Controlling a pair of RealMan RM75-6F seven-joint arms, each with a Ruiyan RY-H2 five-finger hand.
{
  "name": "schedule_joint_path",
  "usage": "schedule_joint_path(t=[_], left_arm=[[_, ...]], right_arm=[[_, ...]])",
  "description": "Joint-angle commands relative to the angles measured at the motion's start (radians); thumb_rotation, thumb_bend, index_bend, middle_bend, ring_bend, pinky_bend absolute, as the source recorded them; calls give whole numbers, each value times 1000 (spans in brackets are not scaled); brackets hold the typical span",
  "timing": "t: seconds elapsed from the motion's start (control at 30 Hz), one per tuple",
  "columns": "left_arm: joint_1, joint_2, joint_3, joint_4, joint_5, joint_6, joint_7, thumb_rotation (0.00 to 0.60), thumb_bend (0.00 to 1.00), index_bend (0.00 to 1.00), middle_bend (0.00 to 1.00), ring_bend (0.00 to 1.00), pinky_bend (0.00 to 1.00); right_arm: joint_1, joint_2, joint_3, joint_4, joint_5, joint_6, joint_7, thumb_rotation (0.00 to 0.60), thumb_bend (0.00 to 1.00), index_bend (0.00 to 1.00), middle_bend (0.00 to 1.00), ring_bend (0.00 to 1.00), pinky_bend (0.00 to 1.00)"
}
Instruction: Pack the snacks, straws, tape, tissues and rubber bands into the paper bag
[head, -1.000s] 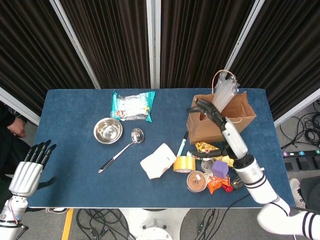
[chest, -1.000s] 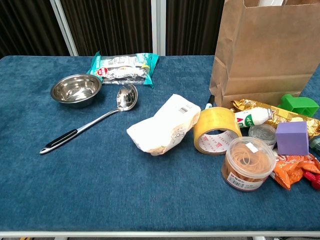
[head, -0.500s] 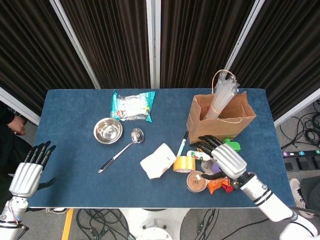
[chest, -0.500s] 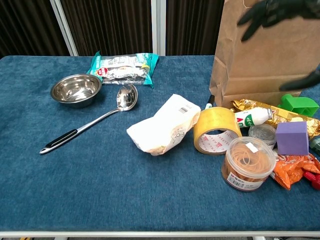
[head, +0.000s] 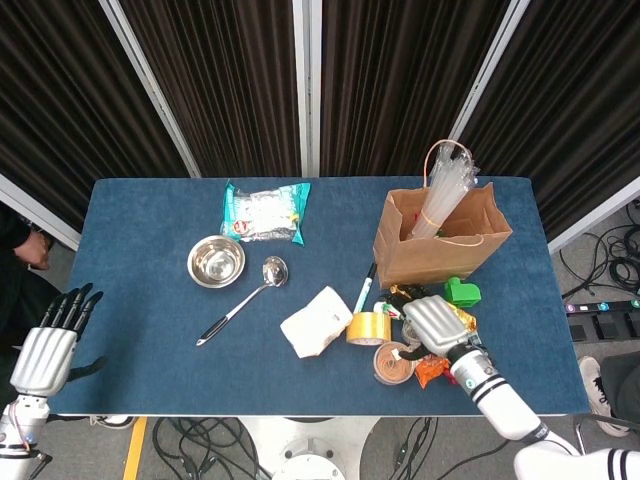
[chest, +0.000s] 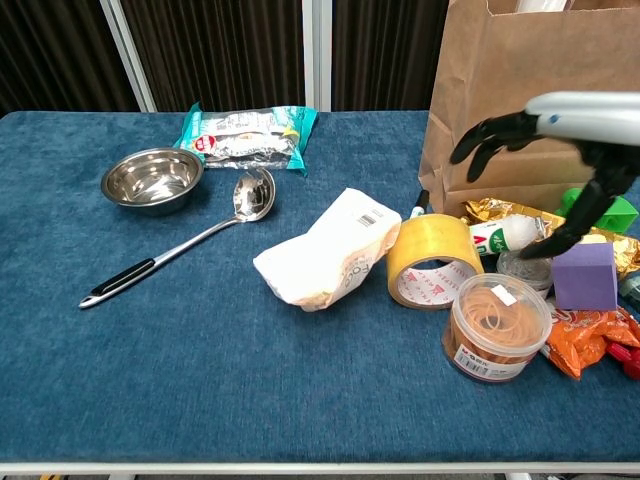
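Right hand (chest: 560, 150) above snack pile, fingers spread, gripping nothing. Left hand (head: 45, 350) off table edge, fingers spread. Brown paper bag (head: 440, 240) upright, clear plastic straws (head: 442, 195) inside. Yellow tape roll (chest: 430, 262) beside clear tub of rubber bands (chest: 492, 328).

You had matt blue cloth on the bench (chest: 200, 400), a shiny metal bowl (chest: 152, 176), and a creased brown paper bag (chest: 520, 70).

Blue table (head: 150, 300) bears bowl (head: 216, 260), ladle (head: 243, 297), tape (chest: 428, 262), paper bag (head: 440, 245)
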Motion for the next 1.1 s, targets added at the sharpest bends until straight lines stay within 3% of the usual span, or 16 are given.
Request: schedule_joint_path(t=[0.03,0.37,1.1], left_arm=[[1,1,1,6,1,2,-7,600,156,66,51,0,123],[7,1,-1,19,-3,6,-25,600,156,66,52,0,123],[18,-9,-3,66,-16,7,-76,600,156,66,51,0,123]], right_arm=[[40,-72,3,11,88,29,-73,600,0,194,239,102,120],[69,-171,-8,28,189,140,-192,600,0,194,239,103,125],[148,-306,21,162,347,148,-250,600,0,318,286,199,248]])
